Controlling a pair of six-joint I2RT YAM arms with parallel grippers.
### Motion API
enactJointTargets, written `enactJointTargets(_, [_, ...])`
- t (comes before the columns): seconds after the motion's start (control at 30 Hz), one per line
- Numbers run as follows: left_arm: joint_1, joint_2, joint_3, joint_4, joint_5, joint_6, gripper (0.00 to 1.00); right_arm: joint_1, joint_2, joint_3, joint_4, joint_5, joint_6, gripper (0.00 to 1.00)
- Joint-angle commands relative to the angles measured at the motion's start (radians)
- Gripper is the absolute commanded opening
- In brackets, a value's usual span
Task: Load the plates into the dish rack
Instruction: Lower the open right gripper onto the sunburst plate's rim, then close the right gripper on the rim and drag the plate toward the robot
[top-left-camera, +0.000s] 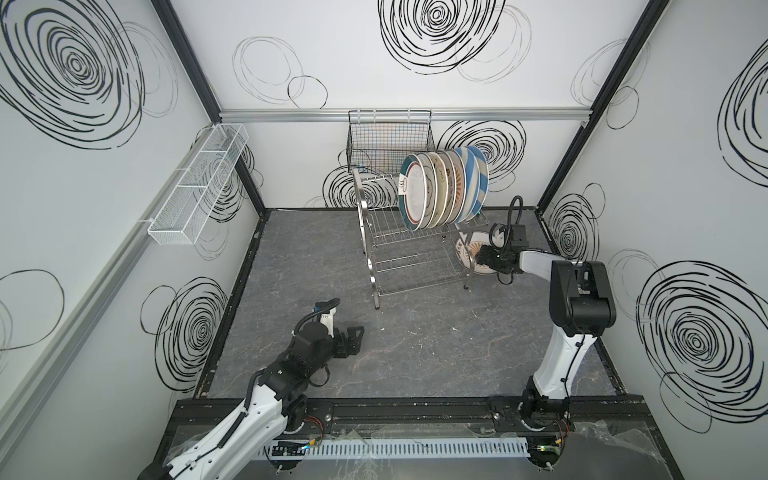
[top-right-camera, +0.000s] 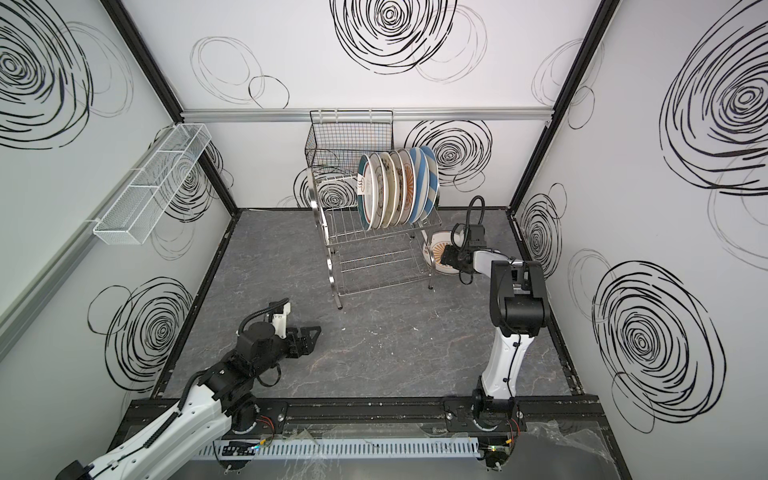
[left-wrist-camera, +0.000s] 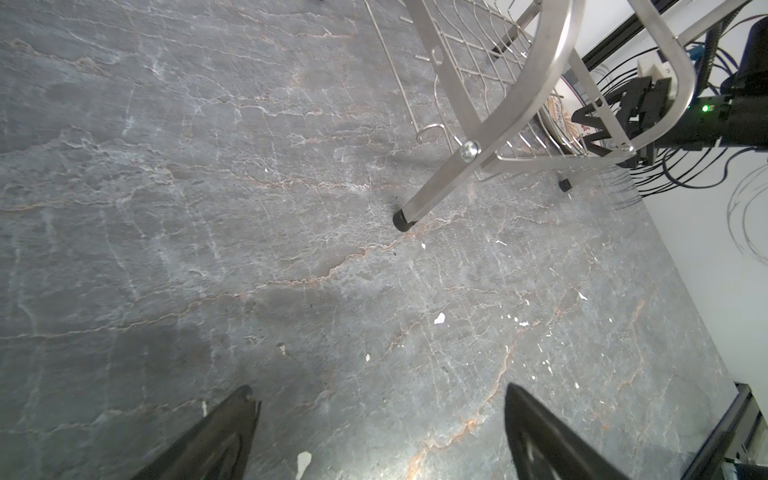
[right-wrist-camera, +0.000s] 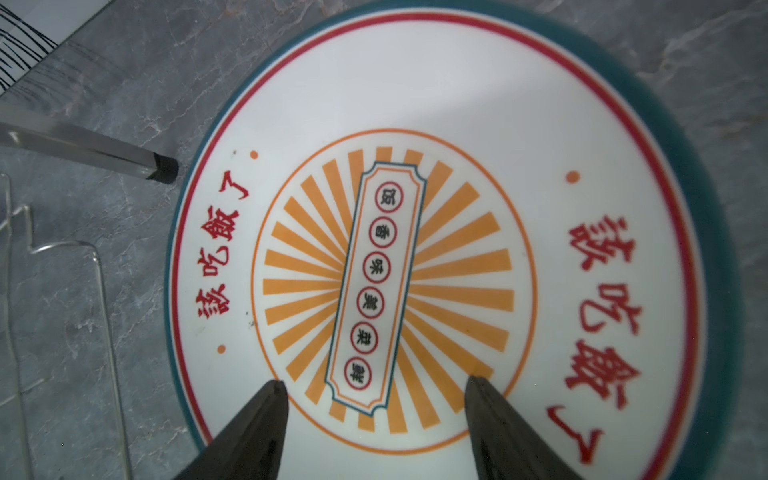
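Both top views: bright, flat, even light from overhead. Shadows on the floor (top-left-camera: 415, 353) are weak and soft-edged. Wide lens, so the walls (top-left-camera: 83, 208) splay outward toward the frame corners. Detail slightly soft.
Left wrist view: floor patchy with dim areas, one hot spot near the left gripper (left-wrist-camera: 376, 388) tips. Dish rack (left-wrist-camera: 446, 174) steel glints.
Right wrist view: plate (right-wrist-camera: 415, 104) split lit/shaded along a diagonal, rim and lettering smeared on one side. Right gripper (right-wrist-camera: 374, 380) tips dark, out of focus.
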Motion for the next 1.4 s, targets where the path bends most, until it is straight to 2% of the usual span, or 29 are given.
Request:
enactJointTargets(0.0, [0.001,-0.004,-0.006,0.038,0.002,0.004,0.96,0.003,-0.034,-0.044,-0.053,0.023,-0.014,0.72])
enactJointTargets(0.47, [-0.001,-0.022,-0.010,0.035,0.007,0.004,0.96,-0.013,-0.212,-0.259,-0.100,0.087,0.014,0.72])
enactJointTargets(0.73, [-0.006,-0.019,-0.009,0.042,0.018,0.009,0.96,-0.010,-0.377,-0.363,-0.155,0.134,0.020,0.72])
enactJointTargets(0.93, [-0.009,-0.026,-0.010,0.039,0.015,0.009,0.96,-0.005,-0.482,-0.483,-0.136,0.079,0.048,0.72])
enactJointTargets(1.0, [-0.011,-0.030,-0.011,0.040,0.016,0.009,0.96,0.013,-0.498,-0.495,-0.151,0.108,0.048,0.72])
enactJointTargets(1.23, [-0.016,-0.028,-0.009,0.037,0.011,0.009,0.96,0.047,-0.556,-0.449,-0.166,0.095,0.057,0.72])
enactJointTargets(1.37, [-0.016,-0.035,-0.010,0.035,0.007,0.009,0.96,0.054,-0.527,-0.439,-0.121,0.114,0.046,0.73])
